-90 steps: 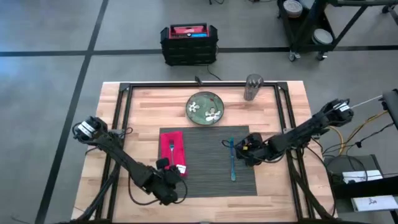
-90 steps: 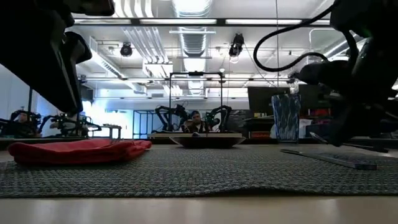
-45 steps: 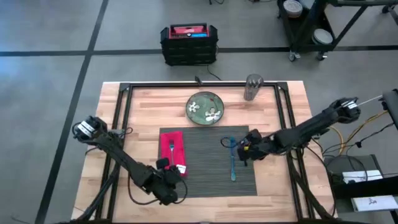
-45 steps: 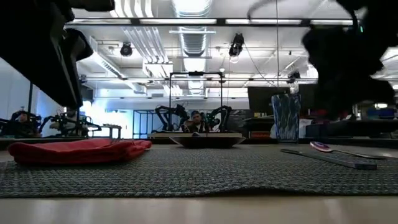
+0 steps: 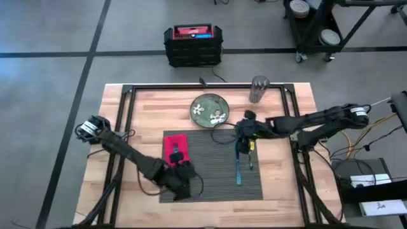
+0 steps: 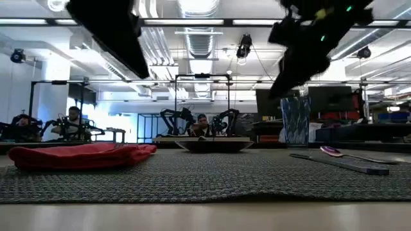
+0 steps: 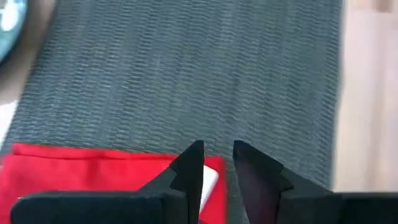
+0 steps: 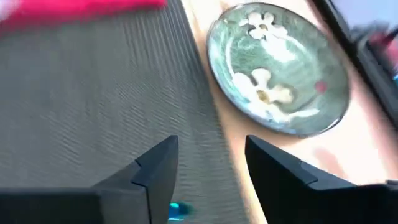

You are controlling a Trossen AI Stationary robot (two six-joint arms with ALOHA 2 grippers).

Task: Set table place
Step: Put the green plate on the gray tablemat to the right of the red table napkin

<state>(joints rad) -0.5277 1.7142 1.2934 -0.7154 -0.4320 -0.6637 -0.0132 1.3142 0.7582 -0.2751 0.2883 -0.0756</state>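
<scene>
The dark grey ribbed placemat [image 5: 213,166] lies on the wooden table [image 5: 280,184]. A red napkin [image 5: 174,146] lies flat on its left part. A blue utensil [image 5: 238,166] and a spoon [image 6: 331,151] lie on its right part. A green flowered plate [image 5: 210,109] rests on the wood just beyond the mat's far edge. My left gripper [image 7: 217,155] hovers over the napkin's near corner [image 7: 112,168], its fingers a narrow gap apart. My right gripper [image 8: 208,152] hangs open above the mat's far right corner, facing the plate [image 8: 277,68].
A metal tumbler [image 5: 259,89] stands at the far right of the table, also seen in the low view [image 6: 295,122]. Black frame rails [image 5: 294,114] run along the table's sides and far edge. A black and red case [image 5: 193,43] sits on the floor beyond.
My right gripper has risen from beside the utensils and gone toward the far edge and left, toward the plate. The spoon now shows on the mat where it stood. My left gripper has moved up and toward the far edge, over the napkin's near corner.
</scene>
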